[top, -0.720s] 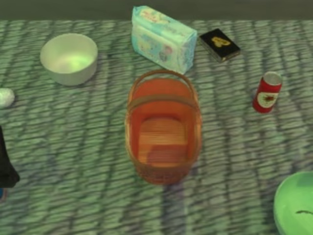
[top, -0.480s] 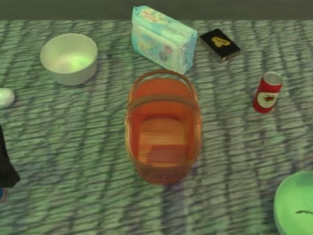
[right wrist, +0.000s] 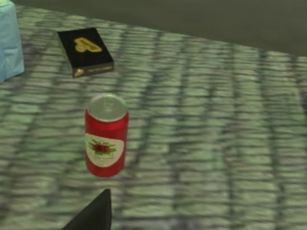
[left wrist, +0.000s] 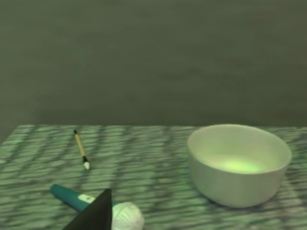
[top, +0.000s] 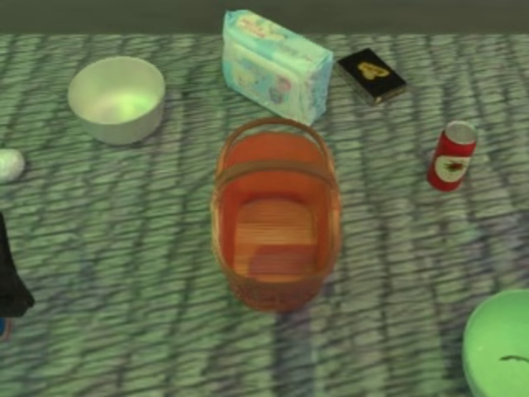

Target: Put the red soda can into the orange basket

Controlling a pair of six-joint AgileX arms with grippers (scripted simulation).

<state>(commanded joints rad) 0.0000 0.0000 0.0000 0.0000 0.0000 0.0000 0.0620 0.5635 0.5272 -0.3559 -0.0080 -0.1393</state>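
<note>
The red soda can [top: 451,156] stands upright on the bench [top: 124,248], at the top view's right side, well apart from the orange basket [top: 276,217] that sits at the middle with its handle arched across it and its slatted bottom bare. Against the top views from a moment before, nothing on the bench has shifted: can, basket and the rest lie just where they lay. So the task has not yet begun in any visible way; the can is untouched and the basket holds nothing.

In the right wrist view the can [right wrist: 106,135] stands near and left of centre, silver top and label showing. Only a dark tip of the right arm's gripper [right wrist: 93,214] enters that picture, so I cannot tell whether its jaws are spread or pressed together. By my judgement the right arm is the one placed to reach for the can.

The left arm shows only as a dark shape at the top view's left edge; of its jaws I cannot tell either.

Farther out lie a black box [top: 371,74] and a pale blue packet [top: 274,65] beyond the basket, a white bowl [top: 116,98] at the left, and a green bowl [top: 498,343] at the right near corner.
</note>
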